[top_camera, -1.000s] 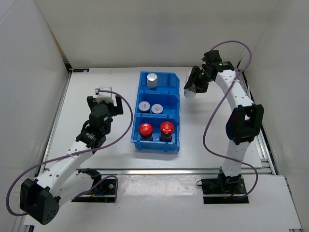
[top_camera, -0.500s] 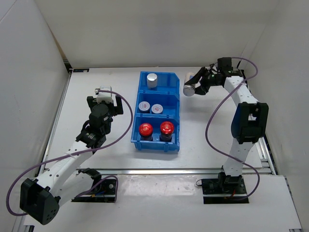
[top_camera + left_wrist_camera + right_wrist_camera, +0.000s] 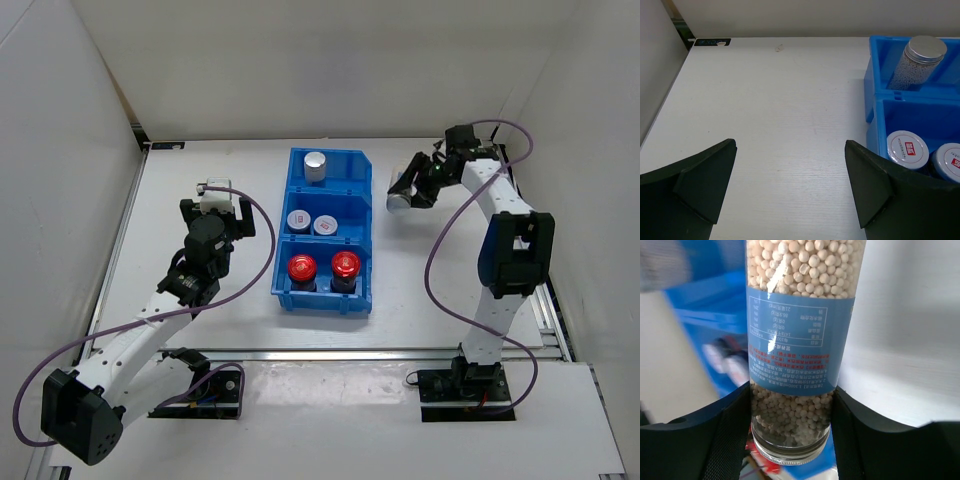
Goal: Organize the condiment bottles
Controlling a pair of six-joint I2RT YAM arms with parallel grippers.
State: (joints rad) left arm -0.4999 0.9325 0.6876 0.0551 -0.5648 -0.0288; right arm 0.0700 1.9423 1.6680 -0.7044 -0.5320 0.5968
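A tall clear bottle of white beads with a blue-and-white label (image 3: 800, 335) is being held by the right gripper (image 3: 416, 183); its black fingers are being kept part-way closed against the glass on both sides, and the bottle is being carried tilted, silver cap down toward the front of the table, in the air just right of the blue three-compartment plastic bin (image 3: 322, 302). The step in hand is judged to be setting the bottle down on the table right of the bin; it is being done well if the bottle is being held steady while being lowered, if it is being aimed at the free space there, and if the bin's right wall is being cleared rather than nudged; release is best being delayed until the bottle is resting on the table. The middle compartment is being occupied by two short silver-lidded jars (image 3: 299, 220) side by side; the near compartment is being filled by two dark red-capped jars (image 3: 302, 267). The left gripper (image 3: 790, 190) is being held fully apart and empty above the white table (image 3: 780, 110), left of the bin.
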